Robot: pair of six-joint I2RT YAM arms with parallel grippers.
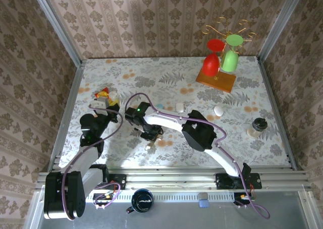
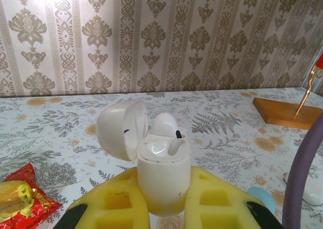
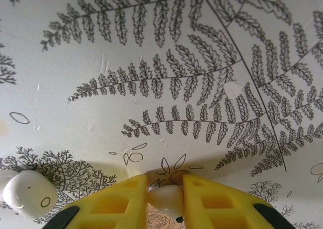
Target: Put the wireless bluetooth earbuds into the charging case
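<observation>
Earbuds: three small white pieces counted. One earbud (image 2: 165,124) sat in the case, a second earbud (image 3: 164,199) was between the right gripper's jaws, and an earbud-like piece (image 3: 28,192) lay loose on the tabletop (image 3: 151,62).
Charging case: one charging case (image 2: 164,173), upright, its lid flipped open to the left.
Left gripper (image 2: 164,188): clenched on the charging case.
Right gripper: part open around the second earbud, with the loose piece just to its left.
Views: the left wrist showed the seated earbud; the overhead showed the two grippers near each other but apart.
</observation>
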